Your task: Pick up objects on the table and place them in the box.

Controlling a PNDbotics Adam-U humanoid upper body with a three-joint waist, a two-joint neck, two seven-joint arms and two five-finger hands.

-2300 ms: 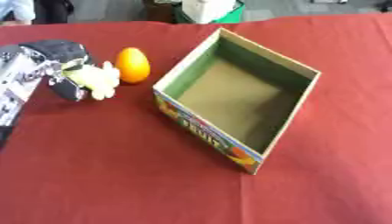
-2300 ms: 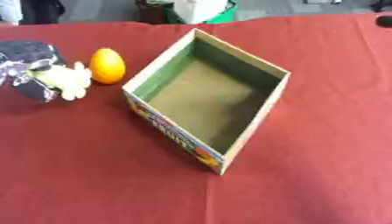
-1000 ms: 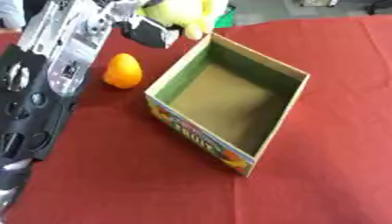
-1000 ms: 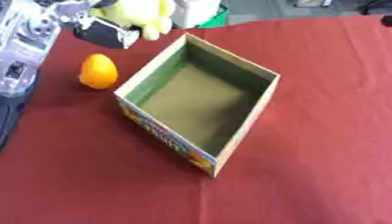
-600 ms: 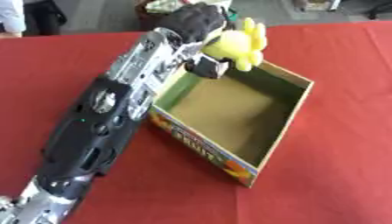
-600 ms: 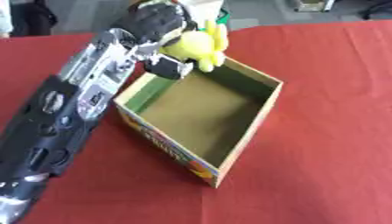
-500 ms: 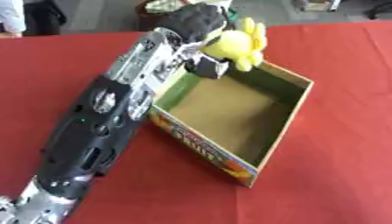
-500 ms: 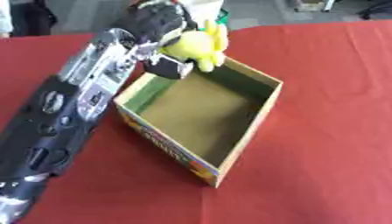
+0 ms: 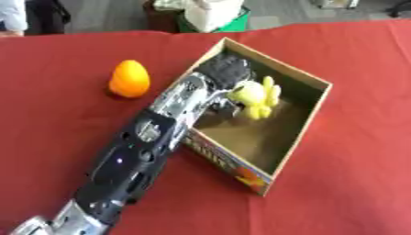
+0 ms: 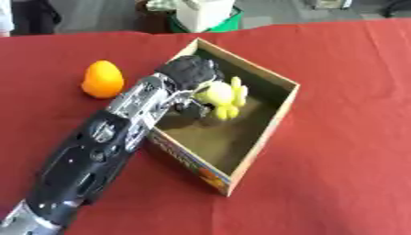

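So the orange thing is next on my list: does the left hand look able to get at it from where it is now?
Probably yes, once it lets go: the left hand is down in the box holding the yellow toy, and the orange object sits in the open beside that arm.

The table point(image 9: 345, 193) wears a matt red cloth, smooth and without sheen. The box point(image 9: 301, 133) looks like cardboard, dull green on its inner walls, with a printed, slightly glossy paper face on its near left wall. The left hand point(image 9: 227, 73) is matt black, rubbery in look; the arm point(image 9: 141, 151) behind it mixes shiny silver metal with glossy black plastic shells. The yellow toy point(image 9: 255, 97) looks soft and matt. The orange egg point(image 9: 129, 79) is smooth, with a faint plastic shine.
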